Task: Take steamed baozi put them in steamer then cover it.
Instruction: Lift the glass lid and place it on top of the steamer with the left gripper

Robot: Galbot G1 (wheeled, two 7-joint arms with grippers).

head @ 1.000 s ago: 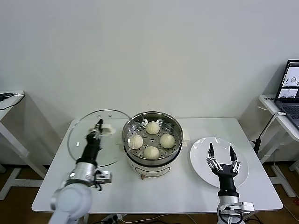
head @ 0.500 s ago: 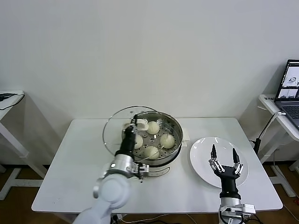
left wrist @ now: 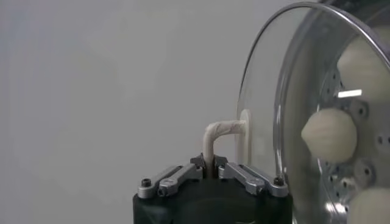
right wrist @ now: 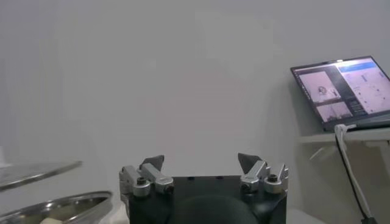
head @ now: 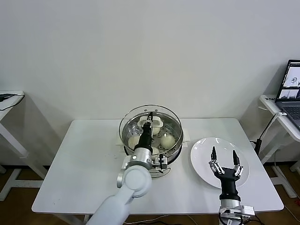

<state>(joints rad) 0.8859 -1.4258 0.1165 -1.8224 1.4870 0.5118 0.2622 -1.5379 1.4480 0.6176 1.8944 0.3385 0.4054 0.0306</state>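
The steamer [head: 179, 142] stands mid-table with steamed baozi [head: 167, 140] on its perforated tray. My left gripper [head: 150, 123] is shut on the white handle [left wrist: 214, 135] of the glass cover [head: 133, 119]. It holds the cover just above the pot, roughly centred over it. In the left wrist view the cover [left wrist: 262, 103] sits close in front of a baozi [left wrist: 329, 134]. My right gripper [head: 224, 156] is open and empty above the white plate [head: 201, 154].
The white plate lies on the table to the right of the steamer. A laptop [head: 291, 89] sits on a side table at the far right, with a cable hanging down. Another small table stands at the far left [head: 9, 98].
My left gripper carried the cover from the table's left side rightward until it came over the steamer. The right arm has barely moved.
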